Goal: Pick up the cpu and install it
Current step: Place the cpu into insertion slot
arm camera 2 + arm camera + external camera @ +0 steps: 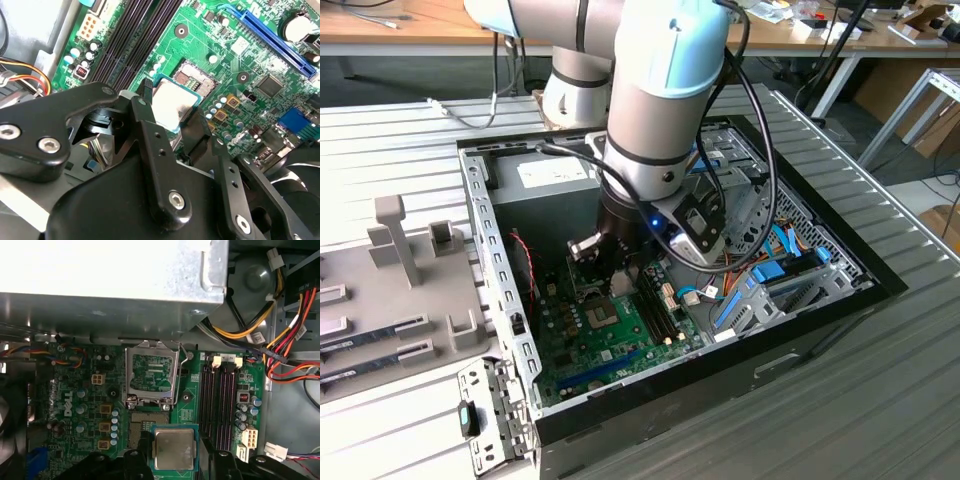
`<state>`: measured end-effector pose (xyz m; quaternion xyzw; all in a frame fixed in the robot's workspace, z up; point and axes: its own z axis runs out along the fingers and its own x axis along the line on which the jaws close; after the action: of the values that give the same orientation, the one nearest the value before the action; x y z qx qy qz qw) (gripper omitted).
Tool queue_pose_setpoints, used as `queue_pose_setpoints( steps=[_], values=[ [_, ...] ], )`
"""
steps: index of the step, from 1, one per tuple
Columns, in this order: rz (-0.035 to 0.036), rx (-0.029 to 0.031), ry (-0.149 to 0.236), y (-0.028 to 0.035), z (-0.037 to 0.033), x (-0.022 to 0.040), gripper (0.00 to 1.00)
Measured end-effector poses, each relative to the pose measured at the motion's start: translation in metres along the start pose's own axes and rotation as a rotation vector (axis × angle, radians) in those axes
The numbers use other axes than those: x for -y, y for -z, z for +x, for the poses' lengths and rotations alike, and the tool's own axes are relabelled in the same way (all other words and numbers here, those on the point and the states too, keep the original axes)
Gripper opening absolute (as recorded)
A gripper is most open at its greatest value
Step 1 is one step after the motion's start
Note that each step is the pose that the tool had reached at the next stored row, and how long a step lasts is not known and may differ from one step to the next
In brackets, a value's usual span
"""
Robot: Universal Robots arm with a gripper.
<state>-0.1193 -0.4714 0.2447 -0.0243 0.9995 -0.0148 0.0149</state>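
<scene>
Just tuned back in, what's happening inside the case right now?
The arm's hand is down inside the open computer case, gripping the cpu by its edges. It holds the chip above the motherboard, close by the bare socket, whose load plate stands open. The cpu is not yet seated.

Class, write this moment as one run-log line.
gripper: shut on cpu | cpu: held at open socket, not seated | load plate: raised
</scene>
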Motion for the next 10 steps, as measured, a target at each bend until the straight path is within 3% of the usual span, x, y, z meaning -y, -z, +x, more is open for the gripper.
queue_pose_setpoints(
  steps=[3,10],
  values=[
    [0.0002,-0.0001,0.0,-0.0015,0.0006,0.0001,0.47],
    [0.0001,0.0,-0.001,-0.0091,0.0115,-0.0007,0.47]
  ],
)
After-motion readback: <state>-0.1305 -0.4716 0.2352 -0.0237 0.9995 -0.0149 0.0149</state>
